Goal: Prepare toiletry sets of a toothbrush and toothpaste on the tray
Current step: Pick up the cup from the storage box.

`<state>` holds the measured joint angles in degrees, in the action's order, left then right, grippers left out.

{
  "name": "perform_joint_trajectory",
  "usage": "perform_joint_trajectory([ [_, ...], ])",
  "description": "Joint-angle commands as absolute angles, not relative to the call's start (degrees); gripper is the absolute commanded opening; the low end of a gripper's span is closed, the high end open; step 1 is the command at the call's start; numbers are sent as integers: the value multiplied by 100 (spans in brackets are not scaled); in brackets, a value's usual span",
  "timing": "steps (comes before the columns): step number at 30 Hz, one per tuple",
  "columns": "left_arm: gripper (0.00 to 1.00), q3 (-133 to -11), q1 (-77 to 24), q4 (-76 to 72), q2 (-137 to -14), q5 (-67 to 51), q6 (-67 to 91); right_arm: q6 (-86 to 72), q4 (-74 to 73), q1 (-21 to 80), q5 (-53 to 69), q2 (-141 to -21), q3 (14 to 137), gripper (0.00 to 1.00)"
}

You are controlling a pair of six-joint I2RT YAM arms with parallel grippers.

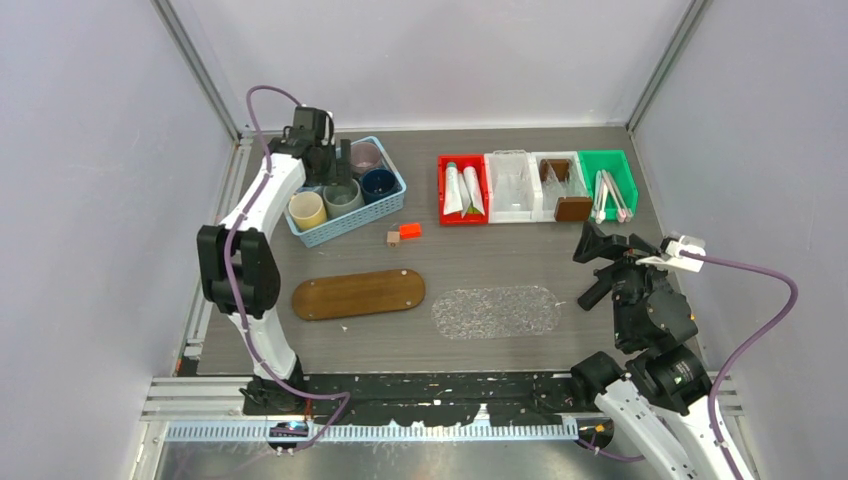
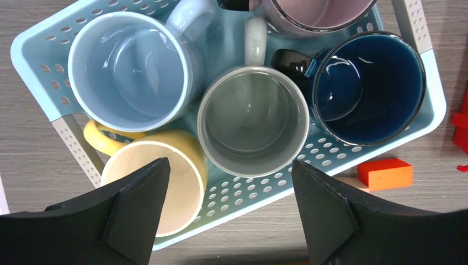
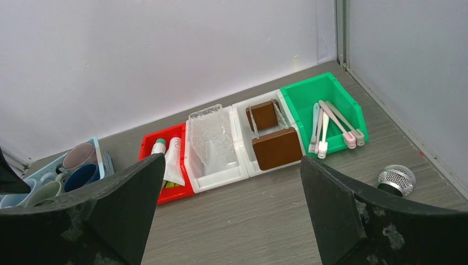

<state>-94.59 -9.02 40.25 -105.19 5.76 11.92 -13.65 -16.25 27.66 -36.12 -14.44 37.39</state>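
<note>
Hovering above the mug basket, left pincer points down at a tilt, jaws spread either side of the grey-green mug. Its wrist view shows the light blue mug, mostly arm-hidden from above. Right pincer is spread too, arm folded at the right of the tabletop, facing toothpaste tubes in the red bin and toothbrushes in the green bin. Wooden tray sits near-centre.

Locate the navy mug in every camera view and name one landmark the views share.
Top external: the navy mug sits at the right end of the blue basket, in the left rear of the table.
Left wrist: right of centre, beside the grey-green mug.
Right wrist: far left, just below the mauve mug.
Shared landmark: the blue basket.
</note>
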Motion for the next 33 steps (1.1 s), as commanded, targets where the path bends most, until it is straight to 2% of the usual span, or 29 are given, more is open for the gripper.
perform_joint_trajectory([
  [1,82,-9837,-914,4285,-10609,357,789,-1270,-1322,2797,-3582,-1476,3700,100],
  [11,67,-10028,-1226,4365,-11070,26,545,-1250,-1289,2794,-3546,-1529,3682,100],
  [20,47,-10427,-1257,4416,-11628,-170,648,-1202,-1288,2795,-3583,-1474,3667,100],
  [25,40,-10401,-1257,4438,-11799,-208,678,-1174,-1275,2795,-3602,-1451,3650,100],
  [33,35,-10419,-1257,4450,-12010,-259,642,-1160,-1254,2795,-3603,-1420,3639,100],
])
